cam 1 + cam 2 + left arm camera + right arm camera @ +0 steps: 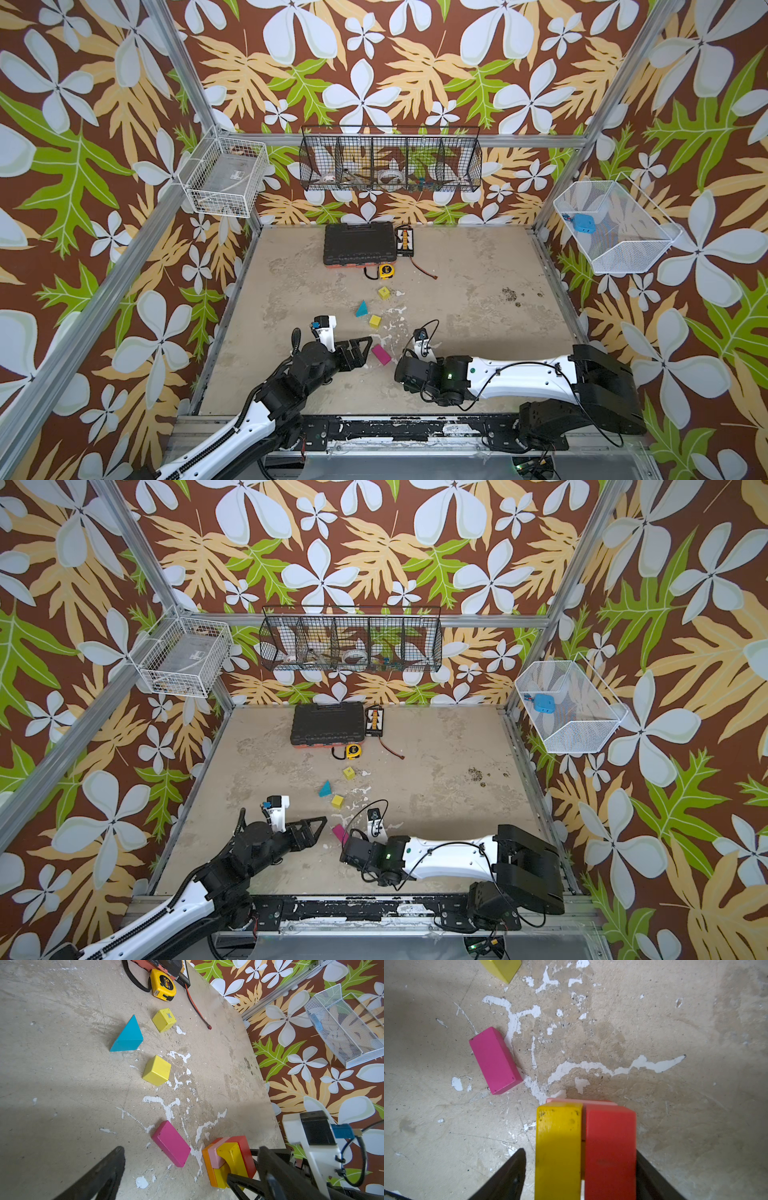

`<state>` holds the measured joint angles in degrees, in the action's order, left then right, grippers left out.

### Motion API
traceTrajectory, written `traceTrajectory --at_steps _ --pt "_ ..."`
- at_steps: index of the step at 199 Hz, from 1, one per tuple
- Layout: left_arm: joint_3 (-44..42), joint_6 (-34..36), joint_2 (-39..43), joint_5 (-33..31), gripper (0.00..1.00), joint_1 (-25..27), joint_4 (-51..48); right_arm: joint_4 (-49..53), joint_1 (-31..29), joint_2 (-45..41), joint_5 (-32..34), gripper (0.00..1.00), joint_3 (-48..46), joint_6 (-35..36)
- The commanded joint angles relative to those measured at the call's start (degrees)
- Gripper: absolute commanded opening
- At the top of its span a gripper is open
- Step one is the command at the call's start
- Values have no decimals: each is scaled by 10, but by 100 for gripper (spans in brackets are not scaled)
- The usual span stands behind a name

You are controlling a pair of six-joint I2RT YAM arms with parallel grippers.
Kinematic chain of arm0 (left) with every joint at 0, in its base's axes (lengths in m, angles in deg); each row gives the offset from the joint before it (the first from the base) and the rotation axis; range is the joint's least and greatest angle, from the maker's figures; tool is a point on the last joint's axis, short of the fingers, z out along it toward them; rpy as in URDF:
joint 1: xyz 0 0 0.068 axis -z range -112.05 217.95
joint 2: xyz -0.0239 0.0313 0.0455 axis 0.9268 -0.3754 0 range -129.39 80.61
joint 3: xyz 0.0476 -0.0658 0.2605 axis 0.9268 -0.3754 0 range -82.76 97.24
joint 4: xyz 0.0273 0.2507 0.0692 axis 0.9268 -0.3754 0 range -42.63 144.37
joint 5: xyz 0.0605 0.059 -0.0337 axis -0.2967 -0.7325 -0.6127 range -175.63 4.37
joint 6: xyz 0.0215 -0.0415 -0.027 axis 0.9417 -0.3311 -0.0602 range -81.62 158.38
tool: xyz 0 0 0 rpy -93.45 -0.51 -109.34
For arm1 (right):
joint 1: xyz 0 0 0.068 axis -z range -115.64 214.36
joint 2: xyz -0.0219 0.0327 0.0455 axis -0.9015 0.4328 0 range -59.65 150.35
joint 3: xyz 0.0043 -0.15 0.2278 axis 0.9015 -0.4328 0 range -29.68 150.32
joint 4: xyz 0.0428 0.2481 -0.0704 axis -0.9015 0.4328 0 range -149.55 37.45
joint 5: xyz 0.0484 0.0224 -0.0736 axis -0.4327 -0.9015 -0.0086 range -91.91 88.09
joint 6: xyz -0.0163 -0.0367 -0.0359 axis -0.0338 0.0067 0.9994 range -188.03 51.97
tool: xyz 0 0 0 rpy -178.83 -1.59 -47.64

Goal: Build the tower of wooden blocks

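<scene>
Right gripper (580, 1150) stands over the tower (583, 1136) with its 2 black fingers (508, 1174) apart, 1 on each side. The finger on the red side lies against the red block (610, 1147). The finger on the yellow side shows a slim gap to the yellow arch (558, 1147), so nothing is clamped. Under those 2 side-by-side pieces a pink layer (571, 1100) peeps out, and the left wrist view also shows an orange block (207, 1163) along the stack's edge. The tower sits at the near middle of the table (478, 291), hidden beneath the right wrist in both top views.

Just left of it, the left gripper (368, 350) hangs with its jaws spread wide and empty, pointing toward the magenta brick (381, 354). That brick lies flat, close beside the tower but not touching it.

Farther back rests a plain yellow cube (375, 321), then the teal wedge (361, 309) a little to its left. Beyond those is a second yellow cube marked X (383, 292). All 3 are apart from one another.

Near the back wall the yellow tape measure (387, 271) lies beside the black tool case (359, 243).
</scene>
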<state>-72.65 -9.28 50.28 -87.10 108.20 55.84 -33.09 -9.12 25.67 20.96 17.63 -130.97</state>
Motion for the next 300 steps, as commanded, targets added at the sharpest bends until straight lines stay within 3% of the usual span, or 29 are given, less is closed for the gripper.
traceTrajectory --at_steps 1,71,133,146,162,185,217,283,300 --pt "-1 2 1 -2 100 0 7 -2 0 4 11 75 6 2" --pt "-1 2 1 -1 100 0 7 0 0 6 12 75 8 1" --pt "6 -6 2 -14 100 0 -6 42 0 -15 36 82 31 14" --pt "28 -46 5 -66 100 0 -64 63 0 -28 51 83 47 23" --pt "90 -138 5 -169 100 0 -212 81 0 -49 66 84 63 40" --pt "194 -219 -1 -235 100 0 -378 67 1 -76 78 85 71 88" --pt "305 -263 -11 -225 100 0 -487 21 17 -55 47 84 97 178" --pt "436 -258 -64 -218 100 0 -540 -62 44 67 -39 83 159 295" --pt "433 -275 -61 -233 100 0 -544 -64 47 99 -44 83 172 310"
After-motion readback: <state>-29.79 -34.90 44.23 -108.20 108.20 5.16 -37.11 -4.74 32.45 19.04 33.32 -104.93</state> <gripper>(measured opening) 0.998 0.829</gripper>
